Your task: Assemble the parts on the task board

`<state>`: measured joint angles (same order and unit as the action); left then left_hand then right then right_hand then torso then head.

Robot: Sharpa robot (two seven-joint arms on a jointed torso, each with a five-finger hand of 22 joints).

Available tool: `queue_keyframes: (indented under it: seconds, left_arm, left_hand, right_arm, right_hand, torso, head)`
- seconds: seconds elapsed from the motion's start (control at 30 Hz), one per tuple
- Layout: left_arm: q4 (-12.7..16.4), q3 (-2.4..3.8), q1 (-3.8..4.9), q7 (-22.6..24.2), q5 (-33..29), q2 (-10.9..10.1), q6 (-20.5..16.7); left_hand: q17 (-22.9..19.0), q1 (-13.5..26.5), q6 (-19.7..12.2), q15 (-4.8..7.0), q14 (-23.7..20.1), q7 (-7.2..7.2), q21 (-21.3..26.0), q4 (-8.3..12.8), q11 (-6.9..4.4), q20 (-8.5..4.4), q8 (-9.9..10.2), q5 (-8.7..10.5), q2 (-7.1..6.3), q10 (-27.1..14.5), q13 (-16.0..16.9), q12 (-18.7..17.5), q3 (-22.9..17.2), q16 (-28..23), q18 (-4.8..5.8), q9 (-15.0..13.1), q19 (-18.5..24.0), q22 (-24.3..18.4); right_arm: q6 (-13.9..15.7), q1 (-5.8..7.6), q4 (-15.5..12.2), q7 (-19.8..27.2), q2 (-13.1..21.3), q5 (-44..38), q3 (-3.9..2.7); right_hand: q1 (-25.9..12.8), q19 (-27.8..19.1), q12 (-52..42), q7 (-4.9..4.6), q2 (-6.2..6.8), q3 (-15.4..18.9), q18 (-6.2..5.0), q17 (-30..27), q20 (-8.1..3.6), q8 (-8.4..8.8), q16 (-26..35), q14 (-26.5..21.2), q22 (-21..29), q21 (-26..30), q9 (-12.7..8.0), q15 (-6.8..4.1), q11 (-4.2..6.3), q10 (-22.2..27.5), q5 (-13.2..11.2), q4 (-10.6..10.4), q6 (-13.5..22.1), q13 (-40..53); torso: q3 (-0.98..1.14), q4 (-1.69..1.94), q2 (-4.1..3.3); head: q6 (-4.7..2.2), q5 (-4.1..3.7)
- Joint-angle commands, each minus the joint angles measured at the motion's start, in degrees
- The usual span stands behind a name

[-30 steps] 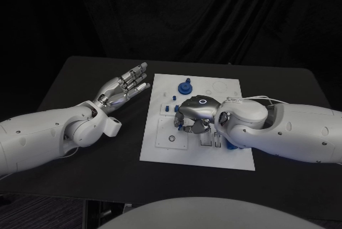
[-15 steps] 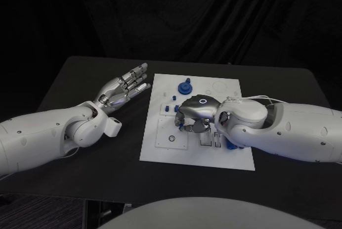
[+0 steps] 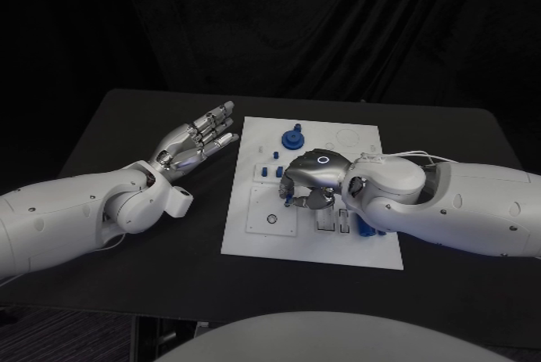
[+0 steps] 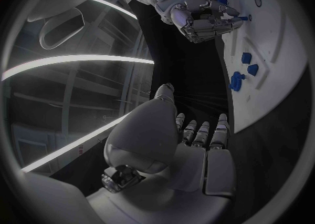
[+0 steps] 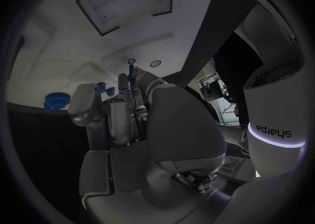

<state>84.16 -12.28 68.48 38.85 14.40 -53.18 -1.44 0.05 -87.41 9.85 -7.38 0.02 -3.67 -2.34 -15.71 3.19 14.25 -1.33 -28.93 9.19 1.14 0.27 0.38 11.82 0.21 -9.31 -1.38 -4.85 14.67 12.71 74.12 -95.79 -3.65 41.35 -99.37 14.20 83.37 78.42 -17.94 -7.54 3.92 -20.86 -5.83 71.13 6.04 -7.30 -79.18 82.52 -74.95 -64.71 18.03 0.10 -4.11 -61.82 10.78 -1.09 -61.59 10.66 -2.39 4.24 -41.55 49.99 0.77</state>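
The white rectangular task board [image 3: 316, 249] lies in the middle of the frame on the black counter [image 3: 124, 127]. Over its centre the right hand [image 3: 306, 182] hangs palm down, its fingers [image 4: 226, 11] pinching a small blue peg [image 4: 241, 18] whose tip is at the board surface. Further up the board stands a blue round gear-like part [image 3: 293, 137], with small blue pieces [image 3: 267, 172] near it. At the upper left, the left hand [image 3: 194, 141] is released, fingers spread, holding nothing.
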Motion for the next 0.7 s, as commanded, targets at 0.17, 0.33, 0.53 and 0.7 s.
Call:
queue_keyframes:
  seconds: [0.17, 0.33, 0.53, 0.7]
  left_arm:
    - [-0.02, 0.04, -0.25, 3.54, -0.11, 0.09, 0.76]
    - [-0.04, 0.04, -0.32, 3.47, -0.11, 0.05, 0.79]
    - [-0.08, 0.04, -0.39, 3.45, -0.11, 0.06, 0.80]
    - [-0.13, 0.04, -0.42, 3.41, -0.11, 0.10, 0.83]
  left_hand:
    - [-0.05, -0.61, -0.08, -0.56, -0.02, 0.38, -0.27, 0.17, 0.18, 0.29, -0.13, -0.36, -0.09, -0.28, -0.03, -0.15, -0.23, -0.21, -1.04, -0.06, -0.14, 0.00]
    - [-0.05, -0.61, -0.08, -0.56, -0.02, 0.38, -0.27, 0.17, 0.18, 0.29, -0.13, -0.36, -0.09, -0.28, -0.03, -0.15, -0.23, -0.21, -1.04, -0.06, -0.14, 0.00]
    - [-0.05, -0.61, -0.08, -0.56, -0.02, 0.38, -0.27, 0.17, 0.18, 0.29, -0.13, -0.36, -0.09, -0.28, -0.03, -0.15, -0.23, -0.21, -1.04, -0.06, -0.14, 0.00]
    - [-0.05, -0.61, -0.08, -0.56, -0.02, 0.38, -0.27, 0.17, 0.18, 0.29, -0.13, -0.36, -0.09, -0.28, -0.03, -0.15, -0.23, -0.21, -1.04, -0.06, -0.14, 0.00]
  right_arm:
    - [-0.36, -0.19, 0.39, -0.41, -0.02, -0.90, -0.04]
    - [-0.43, -0.30, 0.59, -0.32, -0.07, -0.90, -0.04]
    - [-0.26, -0.53, 0.73, -0.12, -0.15, -0.90, -0.04]
    - [-0.07, -0.76, 0.78, 0.05, -0.23, -0.90, -0.04]
  right_hand:
    - [0.26, -0.37, 0.20, -0.07, 0.51, -0.06, 0.67, 0.03, 0.09, 0.23, 0.17, -0.01, -8.24, 0.10, 0.09, -0.01, -0.08, -0.39, 0.15, 0.36, 0.29, -0.05]
    - [0.22, -0.36, 0.20, -0.08, 0.51, -0.05, 0.67, -0.05, 0.10, 0.24, 0.21, -0.03, -8.25, 0.08, 0.08, -0.01, -0.08, -0.47, 0.15, 0.35, 0.25, -0.05]
    - [0.22, -0.36, 0.20, -0.08, 0.51, -0.05, 0.67, -0.05, 0.10, 0.24, 0.21, -0.03, -8.25, 0.08, 0.08, -0.01, -0.08, -0.47, 0.15, 0.35, 0.25, -0.05]
    - [0.22, -0.36, 0.20, -0.08, 0.51, -0.05, 0.67, -0.05, 0.10, 0.24, 0.21, -0.03, -8.25, 0.08, 0.08, -0.01, -0.08, -0.47, 0.15, 0.35, 0.25, -0.05]
  torso:
    - [0.01, -0.04, 0.01]
    - [-0.01, -0.02, 0.02]
    - [-0.01, 0.00, 0.04]
    - [0.00, 0.03, 0.00]
  head:
    - [0.01, 0.01]
    - [0.01, -0.03]
    - [0.01, 0.01]
    - [0.01, 0.03]
